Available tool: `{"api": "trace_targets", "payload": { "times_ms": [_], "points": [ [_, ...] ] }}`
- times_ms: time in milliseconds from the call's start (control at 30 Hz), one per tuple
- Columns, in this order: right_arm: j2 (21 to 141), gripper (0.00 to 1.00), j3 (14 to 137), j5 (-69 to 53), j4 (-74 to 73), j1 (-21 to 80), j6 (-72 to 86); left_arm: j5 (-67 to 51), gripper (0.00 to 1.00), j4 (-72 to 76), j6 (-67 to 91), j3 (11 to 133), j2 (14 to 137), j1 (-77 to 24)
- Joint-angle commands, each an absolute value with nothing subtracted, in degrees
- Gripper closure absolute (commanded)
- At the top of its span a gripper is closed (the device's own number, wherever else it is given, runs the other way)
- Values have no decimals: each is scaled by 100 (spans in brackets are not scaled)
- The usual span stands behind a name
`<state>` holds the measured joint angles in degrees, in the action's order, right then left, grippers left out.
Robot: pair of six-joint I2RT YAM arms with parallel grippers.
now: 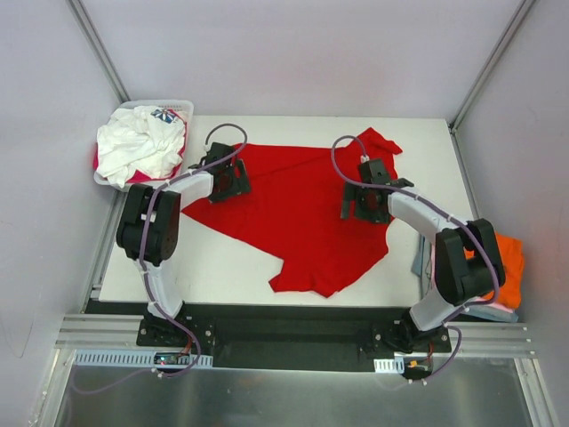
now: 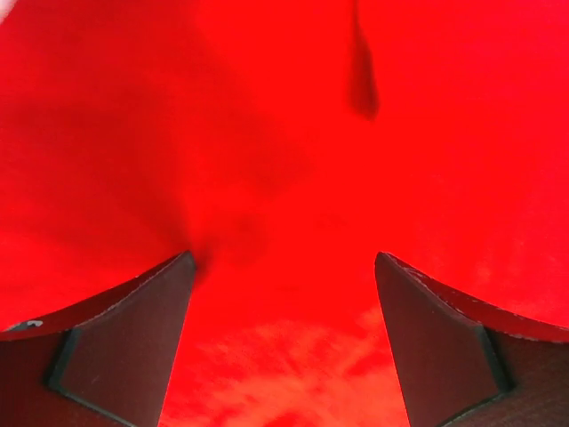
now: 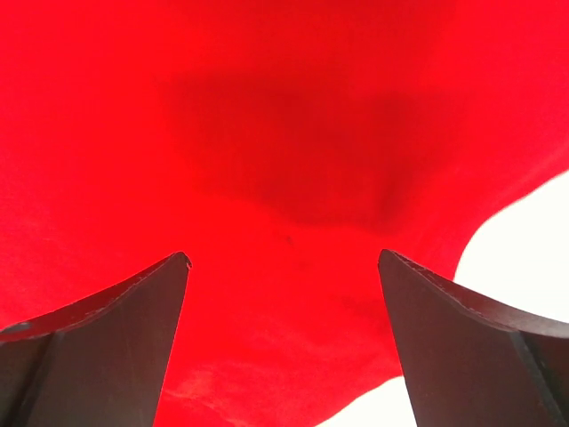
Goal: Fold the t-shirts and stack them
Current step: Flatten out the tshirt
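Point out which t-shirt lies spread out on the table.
The red t-shirt, spread open in the middle. The white printed one is bunched in the basket; the orange one sits off the table, far right.

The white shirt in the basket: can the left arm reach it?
Probably yes. The white shirt lies on top in the basket, just beside the left gripper, which hangs open over the red shirt. Nothing stands between them.
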<state>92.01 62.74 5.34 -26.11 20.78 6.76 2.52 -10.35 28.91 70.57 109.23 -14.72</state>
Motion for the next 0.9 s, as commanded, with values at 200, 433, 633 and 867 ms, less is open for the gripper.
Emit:
{"api": "trace_targets", "payload": {
  "times_ms": [200,433,633,867],
  "points": [
    [9940,7,6011,457,-2224,1513,1380,290,23,-818,3410,5907,10925,-1582],
    [10941,7,8022,413,-2935,862,1064,106,21,-782,3419,5871,10845,-1652],
    [12435,7,10568,326,-3498,537,563,9,20,-791,3428,6283,11039,-1731],
    [11543,6,10419,525,-3489,606,211,210,18,-791,3190,6751,10689,-1723]
  ]
}}
